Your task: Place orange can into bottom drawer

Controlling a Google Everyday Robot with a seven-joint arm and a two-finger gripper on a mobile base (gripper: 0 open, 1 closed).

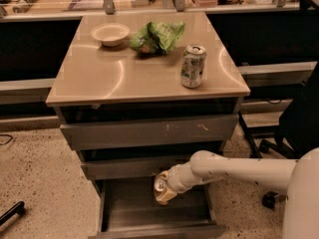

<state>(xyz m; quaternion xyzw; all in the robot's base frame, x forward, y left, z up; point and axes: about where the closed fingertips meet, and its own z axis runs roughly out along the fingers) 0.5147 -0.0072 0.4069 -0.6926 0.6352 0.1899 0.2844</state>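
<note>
The orange can (161,187) has a silver top and orange-brown print. My gripper (168,185) is shut on the orange can and holds it tilted over the open bottom drawer (124,208), just under the front of the middle drawer (129,167). The white arm reaches in from the right. The bottom drawer is pulled out and its grey inside shows. The fingers are mostly hidden behind the can and wrist.
On the cabinet top (99,78) stand a white-and-green silver can (192,65), a green chip bag (157,36) and a white bowl (110,34). The top drawer (149,131) is slightly out. A black office chair (299,118) stands at right.
</note>
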